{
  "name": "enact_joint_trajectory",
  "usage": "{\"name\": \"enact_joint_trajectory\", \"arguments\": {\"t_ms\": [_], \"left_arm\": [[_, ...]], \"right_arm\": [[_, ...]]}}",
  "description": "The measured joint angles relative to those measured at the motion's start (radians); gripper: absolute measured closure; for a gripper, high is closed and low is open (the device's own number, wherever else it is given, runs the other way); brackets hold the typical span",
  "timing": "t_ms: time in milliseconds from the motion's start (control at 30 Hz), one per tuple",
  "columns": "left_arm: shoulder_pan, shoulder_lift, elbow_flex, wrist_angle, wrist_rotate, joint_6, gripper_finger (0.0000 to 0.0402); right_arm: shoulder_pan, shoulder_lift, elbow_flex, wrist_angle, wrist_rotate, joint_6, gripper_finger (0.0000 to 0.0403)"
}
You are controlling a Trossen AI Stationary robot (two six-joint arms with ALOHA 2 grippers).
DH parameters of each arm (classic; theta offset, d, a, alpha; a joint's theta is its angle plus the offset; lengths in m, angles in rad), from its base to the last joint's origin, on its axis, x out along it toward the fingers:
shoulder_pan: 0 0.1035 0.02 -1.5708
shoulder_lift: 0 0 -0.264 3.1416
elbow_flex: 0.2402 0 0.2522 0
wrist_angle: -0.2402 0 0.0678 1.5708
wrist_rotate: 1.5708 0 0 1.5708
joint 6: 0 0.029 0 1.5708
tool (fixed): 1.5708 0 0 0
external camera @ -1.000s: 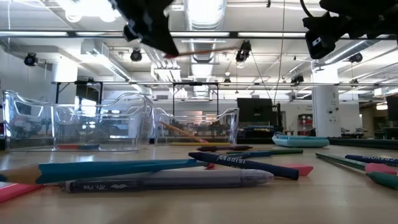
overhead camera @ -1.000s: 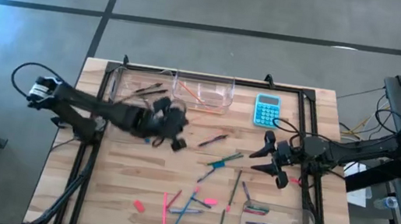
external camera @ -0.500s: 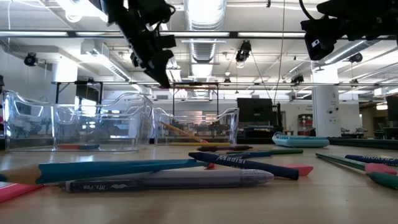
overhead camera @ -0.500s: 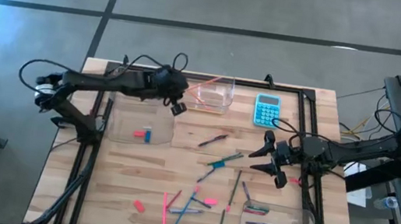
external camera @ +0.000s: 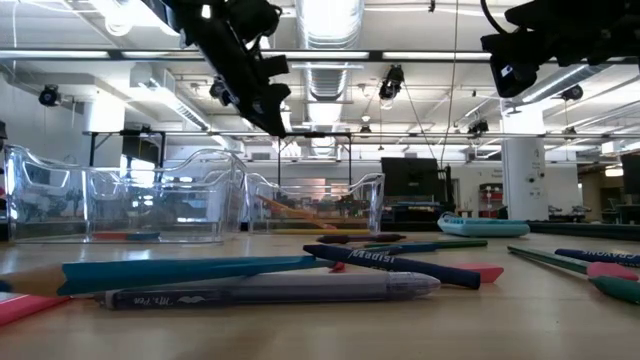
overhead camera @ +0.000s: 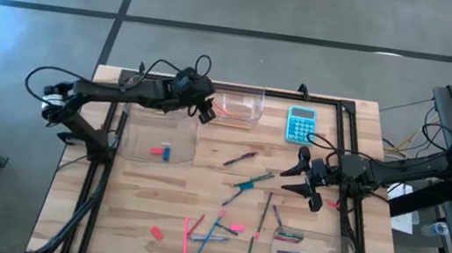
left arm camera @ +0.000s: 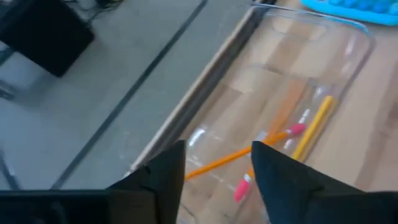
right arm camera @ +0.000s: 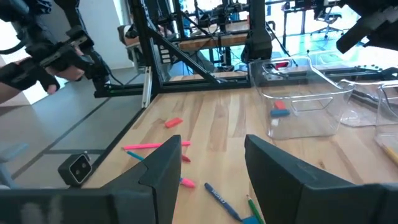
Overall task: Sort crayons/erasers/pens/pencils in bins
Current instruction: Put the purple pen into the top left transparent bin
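Over a clear rounded plastic bin (overhead camera: 236, 107) lie 2 orange pencils (left arm camera: 298, 134).

Two erasers (overhead camera: 160, 150), pink and blue, lie in a clear bin (overhead camera: 130, 131).

The left arm stretches across the far side of the surface, its left gripper (overhead camera: 205, 111) raised with fingers (left arm camera: 165, 177) parted, while the right gripper (overhead camera: 305, 184) hangs mid-right, fingers (right arm camera: 168, 163) apart.
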State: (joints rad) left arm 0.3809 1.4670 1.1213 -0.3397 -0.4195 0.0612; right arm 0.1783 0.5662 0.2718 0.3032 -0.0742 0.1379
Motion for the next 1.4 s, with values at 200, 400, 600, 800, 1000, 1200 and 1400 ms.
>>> {"name": "enact_joint_trajectory", "arguments": {"t_ms": [200,400,600,800,1000,1200,1400], "left_arm": [[-0.041,-0.035,0.003,0.013,-0.002,-0.003,0.0205],[-0.242,-0.097,-0.032,0.247,0.049,-0.028,0.0203],[-0.538,-0.073,-0.130,0.559,-0.073,-0.023,0.0203],[-0.732,0.003,-0.209,0.804,-0.328,0.001,0.0203],[-0.702,0.110,-0.204,0.800,-0.346,-0.114,0.0203],[-0.564,0.211,-0.113,0.626,-0.135,-0.270,0.0203],[-0.455,0.357,0.045,0.319,-0.025,-0.354,0.0203]], "right_arm": [[0.000,0.000,0.000,-0.011,0.000,0.000,0.0236],[0.000,0.000,0.000,-0.017,0.000,0.000,0.0236],[0.000,0.000,-0.007,-0.018,0.000,0.010,0.0236],[0.000,0.017,-0.014,-0.015,0.000,0.020,0.0236],[0.000,0.040,-0.014,0.001,0.008,0.002,0.0236],[0.000,0.046,-0.014,0.009,0.025,-0.002,0.0236],[0.000,0.044,-0.014,0.009,0.024,-0.001,0.0236]]}}
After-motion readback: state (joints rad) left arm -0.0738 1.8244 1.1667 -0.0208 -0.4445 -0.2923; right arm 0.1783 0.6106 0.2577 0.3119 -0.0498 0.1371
